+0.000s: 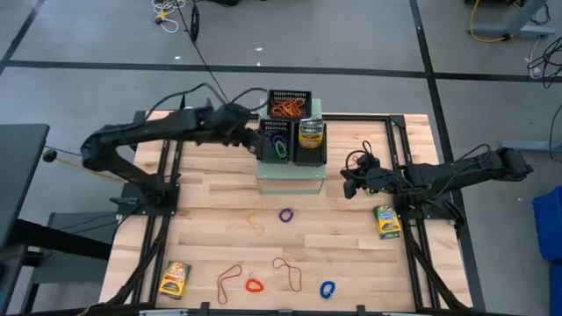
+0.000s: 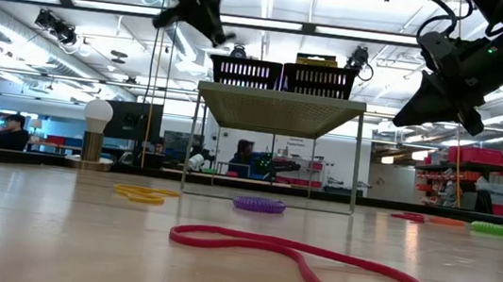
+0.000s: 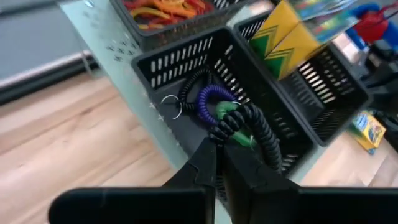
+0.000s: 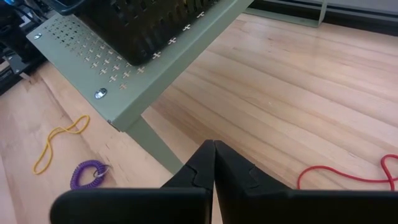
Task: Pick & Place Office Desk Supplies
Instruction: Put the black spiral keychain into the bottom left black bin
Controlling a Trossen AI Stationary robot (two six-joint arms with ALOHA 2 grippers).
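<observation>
My left gripper [image 1: 255, 139] [image 3: 217, 144] is raised beside the black mesh trays [image 1: 290, 132] on the pale-green perforated stand [image 1: 290, 175]. It is shut on a black coiled loop [image 3: 252, 124]. Under it, one tray [image 3: 186, 62] holds purple [image 3: 211, 99], green [image 3: 231, 115] and another black loop [image 3: 193, 87]. The far tray holds orange rubber bands [image 1: 288, 107], and a third holds a crayon box [image 1: 310, 133]. My right gripper [image 1: 351, 184] [image 4: 214, 146] waits shut above the table, right of the stand, with nothing in it. My left gripper pinches one end of the black coiled loop [image 3: 221, 130] between its two fingertips, slanting down from the table's left. The loop curls out past the fingertips over the tray of loops. Whether its free end [image 3: 273, 158] touches the tray, I cannot tell.
On the wood lie a purple loop [image 1: 286, 213], an orange loop [image 1: 254, 284], a blue loop [image 1: 327, 289], thin rubber bands [image 1: 230, 279] [image 1: 288, 272] [image 1: 250, 219], and two crayon boxes [image 1: 386, 221] [image 1: 175, 279]. The stand's legs [image 4: 158, 146] rise from the table's middle.
</observation>
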